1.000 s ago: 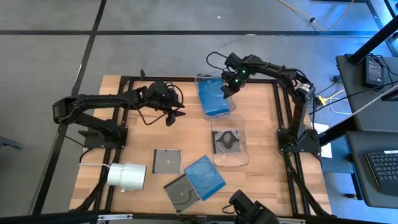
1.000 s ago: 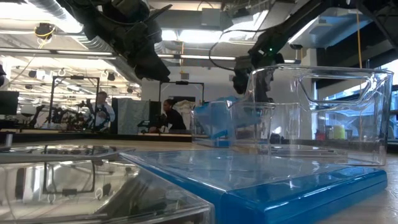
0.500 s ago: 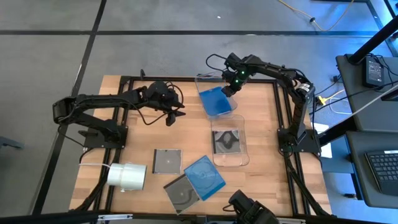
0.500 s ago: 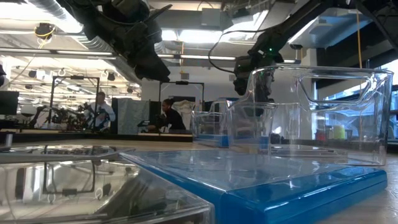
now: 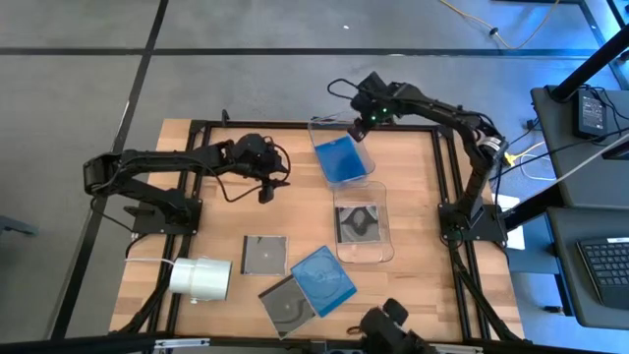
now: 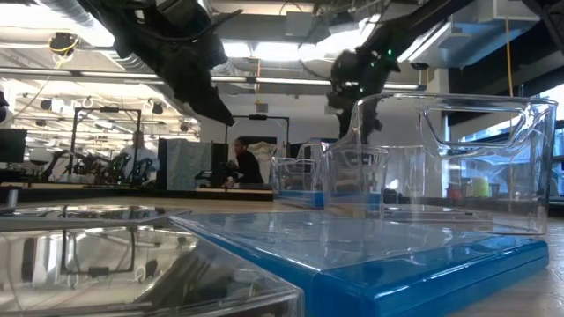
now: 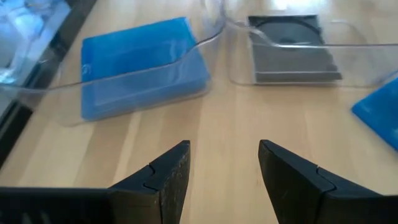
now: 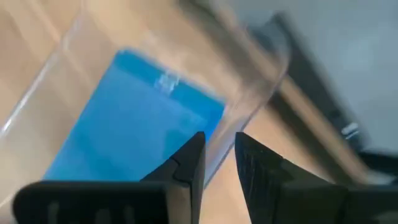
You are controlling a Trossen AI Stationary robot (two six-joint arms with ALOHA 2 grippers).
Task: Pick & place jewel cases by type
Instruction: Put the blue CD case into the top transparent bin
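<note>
A translucent blue jewel case [image 5: 342, 159] [image 8: 137, 118] lies flat in the far clear bin [image 5: 316, 130]. My right gripper [image 5: 359, 126] [image 8: 219, 140] hangs above that bin's far end, pointing steeply down, its fingers a narrow gap apart with nothing between them. My left gripper [image 5: 265, 189] [image 7: 224, 149] hovers open over bare table to the left of the bin. A dark case with a disc [image 5: 359, 223] [image 7: 292, 50] lies in the nearer clear bin [image 5: 386, 251]. A clear-grey case [image 5: 264, 254], a blue case [image 5: 322, 278] and a dark case [image 5: 288, 307] rest flat on the table near its front.
A white roll [image 5: 201, 278] lies at the front left. Black frame rails [image 5: 295, 125] run along the table's edges. Bare wood lies between the left gripper and the loose cases. In the low view, people sit in the room behind the table.
The blue case, tilted up at my right gripper a second ago, has dropped flat into the far bin. My right gripper has risen clear of it, toward the far edge, and tipped.
</note>
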